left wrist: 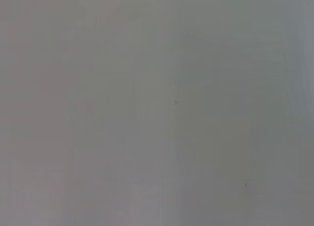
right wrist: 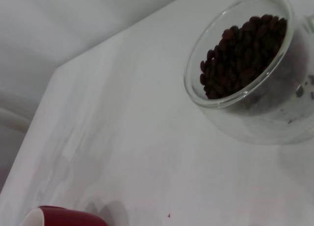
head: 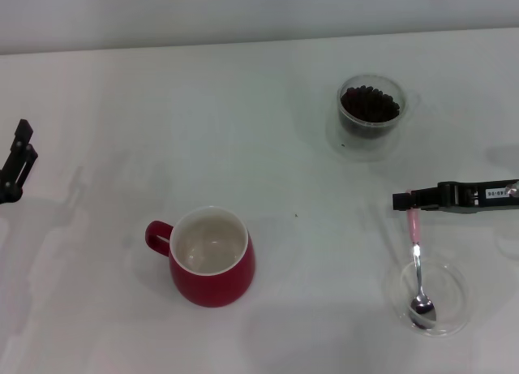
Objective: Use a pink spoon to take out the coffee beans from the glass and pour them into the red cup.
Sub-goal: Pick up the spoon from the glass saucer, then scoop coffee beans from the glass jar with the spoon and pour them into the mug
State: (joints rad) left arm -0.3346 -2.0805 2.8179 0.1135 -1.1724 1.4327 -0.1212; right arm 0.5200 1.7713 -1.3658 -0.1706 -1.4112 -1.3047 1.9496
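Your right gripper [head: 403, 200] sits at the pink spoon's [head: 417, 260] pale handle, metal bowl in the clear dish [head: 451, 286]; I cannot tell its jaws' state.

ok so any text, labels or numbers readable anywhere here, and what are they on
Right gripper: a small white label with dark print sits on its black body, too small to read.
Red cup: no writing visible.
Glass of coffee beans: no markings visible.
Pink spoon and the clear dish under its bowl: no text visible.
Left gripper: no label visible.
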